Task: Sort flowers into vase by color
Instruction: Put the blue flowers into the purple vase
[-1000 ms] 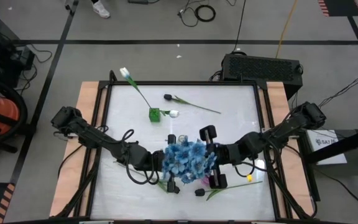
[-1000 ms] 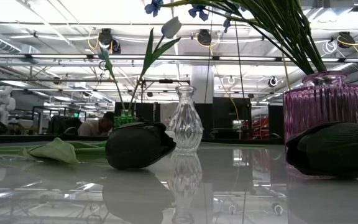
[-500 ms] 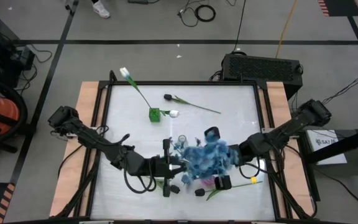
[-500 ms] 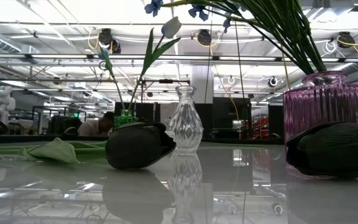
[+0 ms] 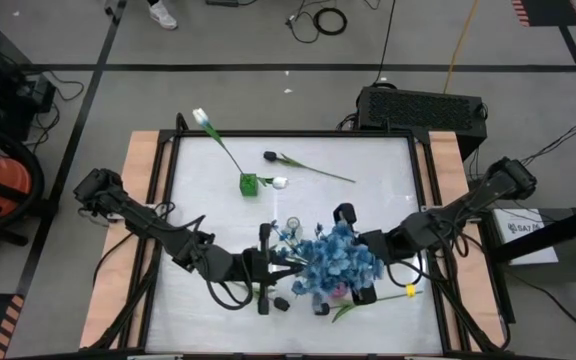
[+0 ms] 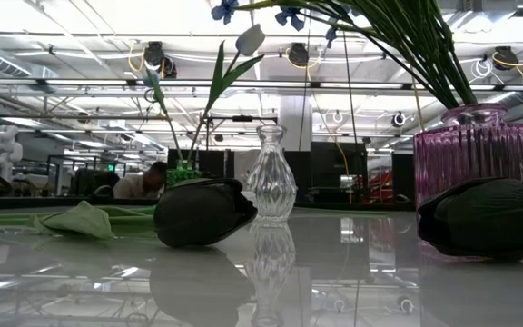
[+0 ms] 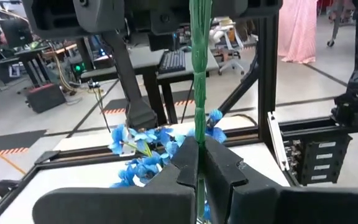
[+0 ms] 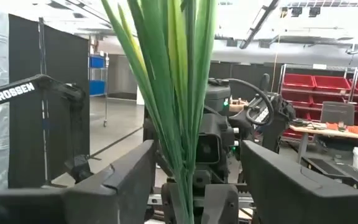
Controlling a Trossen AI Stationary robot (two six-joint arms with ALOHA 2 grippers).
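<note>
1. High view: blue flower sprays (image 5: 336, 262) bunched near the tabletop's (image 5: 368, 160) front middle, between both tools, over a pink vase (image 6: 479, 150).
2. Left tool (image 7: 197, 163) clamped narrow on a green stem (image 7: 199, 74), blue blooms just beyond it.
3. Right tool (image 8: 194, 180) spread wide, stems (image 8: 173, 81) standing between its fingers, untouched.
4. White tulip (image 5: 200, 117) in a green vase (image 5: 249, 184), well behind both tools.

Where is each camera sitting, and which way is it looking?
High view: above the table, looking straight down; both arms show, left end effector, right end effector.
Low view: at tabletop height, looking level at the pink vase; no arm shows.
Left wrist view: on the left arm, looking past its shut fingers on a green stem.
Right wrist view: on the right arm, open fingers around the stems.
High and left wrist views share the blue flowers.
</note>
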